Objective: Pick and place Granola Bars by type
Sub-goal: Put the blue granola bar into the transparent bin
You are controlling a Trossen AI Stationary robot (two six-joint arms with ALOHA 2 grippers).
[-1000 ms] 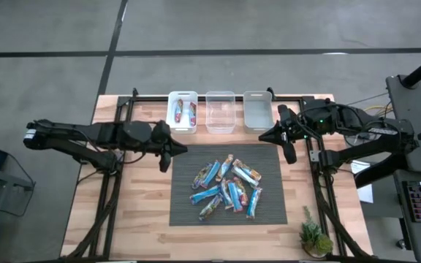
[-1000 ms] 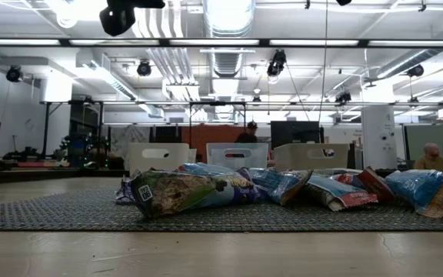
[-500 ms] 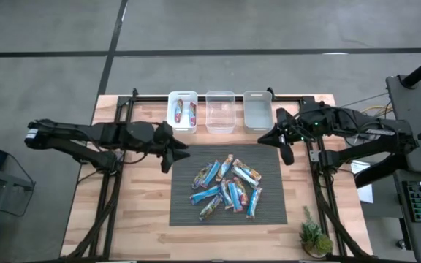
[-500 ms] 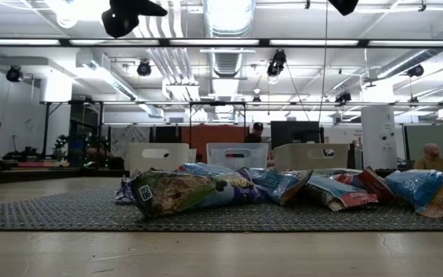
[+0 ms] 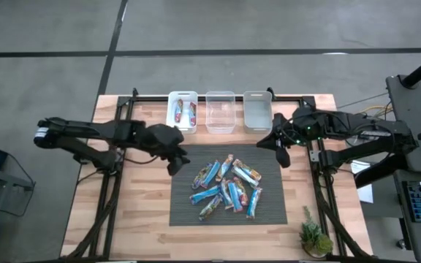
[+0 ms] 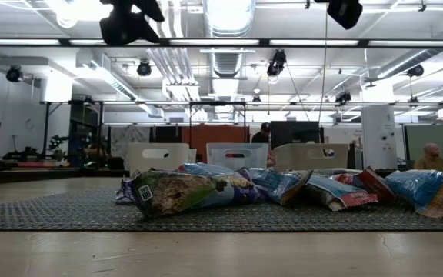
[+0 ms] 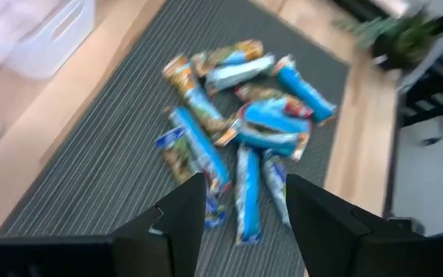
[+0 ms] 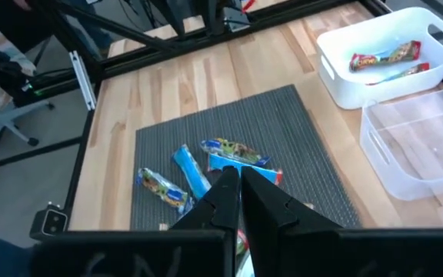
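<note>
- Left gripper (image 5: 177,157) hangs above the left edge of the dark mat (image 5: 181,212), fingers spread apart, nothing between them; the left wrist view shows the gap between its two fingers (image 7: 183,219) clear.
- Granola Bars (image 5: 226,184) lie in a loose heap on the middle of the mat, to the right of the left gripper and a bit nearer the front edge of the table (image 5: 137,219).
- Closest bars to the left gripper look like the blue ones on the heap's left side (image 5: 205,175); their long axes run diagonally, not lined up with each other, some overlapping.
- Right gripper (image 5: 280,146) sits over the mat's far right corner, fingers pressed together, holding nothing; it is just beside the rightmost bin (image 5: 257,109).
- Both grippers are near the heap; the left one is spread ready, so my read is it takes the next pick.
- Two red-print bars already lie in the far-left white bin (image 5: 183,112); middle clear bin (image 5: 220,111) shows nothing inside.
- Coming move likely turns on rotating the left wrist so the fingers straddle one bar across its short side, and on picking one off the edge of the heap to avoid dragging neighbours.
</note>
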